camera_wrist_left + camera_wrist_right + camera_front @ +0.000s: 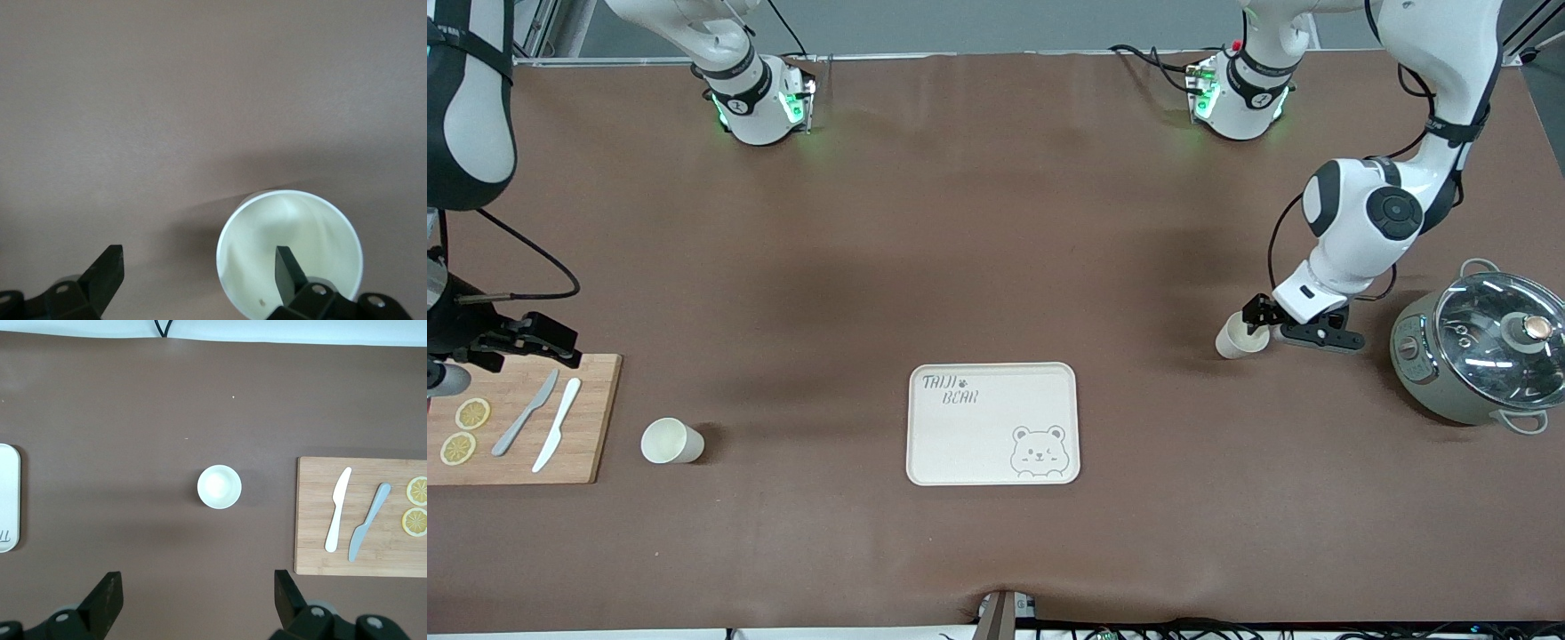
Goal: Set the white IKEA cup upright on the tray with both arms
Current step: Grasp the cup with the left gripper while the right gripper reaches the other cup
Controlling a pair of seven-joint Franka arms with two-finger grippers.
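Observation:
A white cup stands upright near the left arm's end of the table, beside the pot. My left gripper is low over it and open. In the left wrist view one finger sits over the cup's mouth and the other finger is outside it. A second white cup stands upright beside the cutting board. My right gripper hangs open and empty over the board's edge, with that cup seen below it. The cream bear tray lies empty mid-table, nearer the front camera.
A wooden cutting board at the right arm's end carries a grey knife, a white knife and two lemon slices. A grey pot with a glass lid stands at the left arm's end.

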